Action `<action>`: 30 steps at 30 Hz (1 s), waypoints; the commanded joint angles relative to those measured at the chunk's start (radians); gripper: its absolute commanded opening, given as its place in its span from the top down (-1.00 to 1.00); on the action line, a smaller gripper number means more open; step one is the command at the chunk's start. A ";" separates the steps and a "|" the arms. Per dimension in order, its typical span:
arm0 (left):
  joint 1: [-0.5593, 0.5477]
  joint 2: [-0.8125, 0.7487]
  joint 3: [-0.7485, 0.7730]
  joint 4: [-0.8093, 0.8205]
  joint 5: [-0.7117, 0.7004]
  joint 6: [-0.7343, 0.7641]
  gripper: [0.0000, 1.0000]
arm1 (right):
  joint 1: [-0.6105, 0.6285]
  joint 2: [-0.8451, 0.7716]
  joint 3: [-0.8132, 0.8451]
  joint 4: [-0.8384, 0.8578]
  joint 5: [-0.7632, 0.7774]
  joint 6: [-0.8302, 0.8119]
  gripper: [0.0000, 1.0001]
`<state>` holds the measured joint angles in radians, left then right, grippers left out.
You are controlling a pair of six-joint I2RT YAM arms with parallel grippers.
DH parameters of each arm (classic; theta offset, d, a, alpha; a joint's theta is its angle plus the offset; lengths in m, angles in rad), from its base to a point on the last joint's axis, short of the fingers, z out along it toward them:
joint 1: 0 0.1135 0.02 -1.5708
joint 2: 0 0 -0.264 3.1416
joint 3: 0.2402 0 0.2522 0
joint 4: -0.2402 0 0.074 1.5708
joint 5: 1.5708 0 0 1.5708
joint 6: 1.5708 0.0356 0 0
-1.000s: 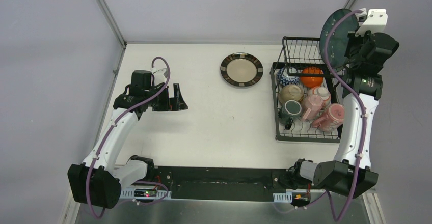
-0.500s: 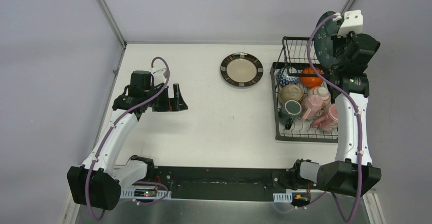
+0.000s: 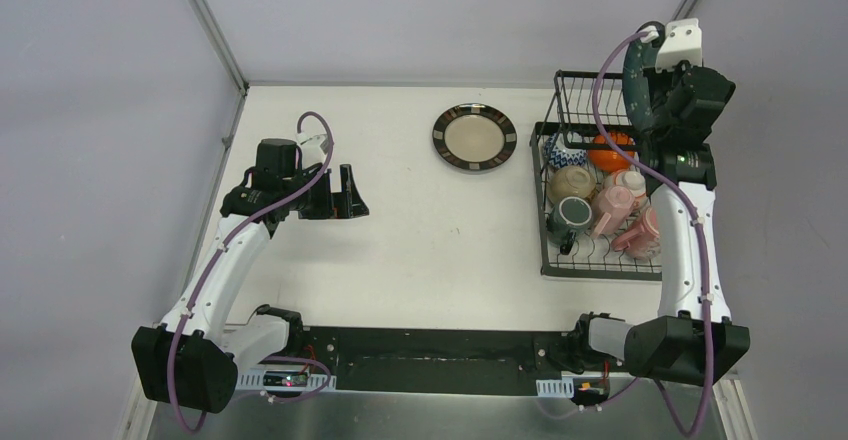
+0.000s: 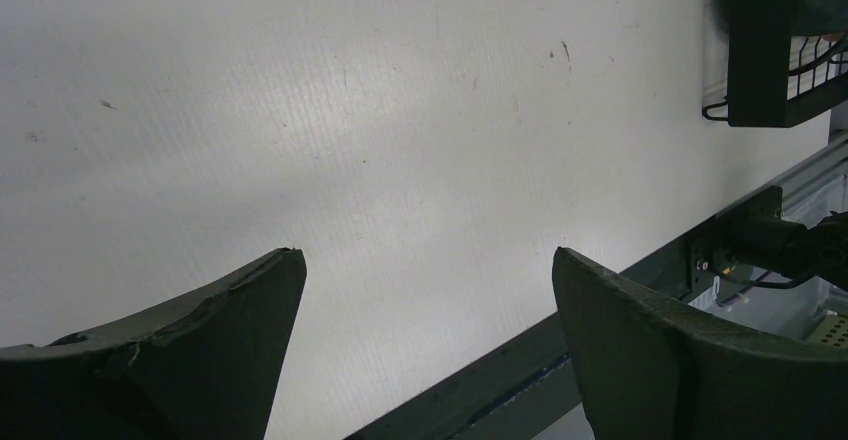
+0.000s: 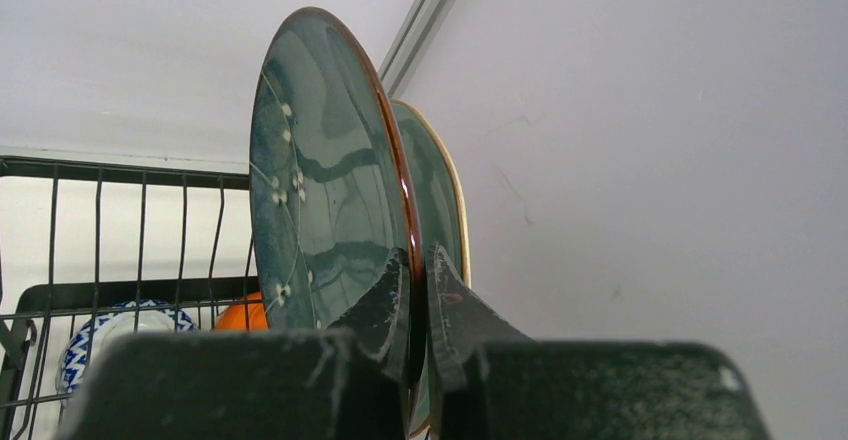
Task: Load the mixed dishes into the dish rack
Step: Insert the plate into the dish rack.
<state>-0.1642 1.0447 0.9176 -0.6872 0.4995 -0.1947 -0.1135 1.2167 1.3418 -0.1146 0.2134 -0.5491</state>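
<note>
No text, label, brand or number can be read anywhere.

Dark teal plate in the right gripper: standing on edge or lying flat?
On edge. In the right wrist view the dark teal plate stands vertical, rim pinched between the fingers of the right gripper.

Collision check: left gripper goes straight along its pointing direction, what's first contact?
Probably the white tabletop; nothing else lies ahead of the left gripper, though its downward tilt is unclear.

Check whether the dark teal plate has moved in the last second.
Yes. Held in the shut right claw, the dark teal plate has swung left toward the raised basket of the dish rack, turning edge-on to the top camera.
</note>
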 commanded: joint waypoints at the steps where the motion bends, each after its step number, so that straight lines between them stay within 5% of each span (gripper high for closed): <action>1: -0.005 -0.010 0.004 0.021 0.016 0.011 -0.98 | 0.001 -0.044 0.059 0.258 0.070 -0.046 1.00; 11: -0.005 -0.009 0.003 0.019 0.012 0.012 -0.98 | 0.002 -0.046 0.120 0.239 0.084 -0.059 1.00; 30: -0.005 -0.010 0.000 0.019 0.004 0.010 -0.98 | 0.002 -0.034 -0.010 0.242 0.042 0.039 1.00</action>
<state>-0.1642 1.0447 0.9173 -0.6872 0.4992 -0.1944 -0.1097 1.2182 1.2999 -0.0826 0.2657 -0.5476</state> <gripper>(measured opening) 0.992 0.032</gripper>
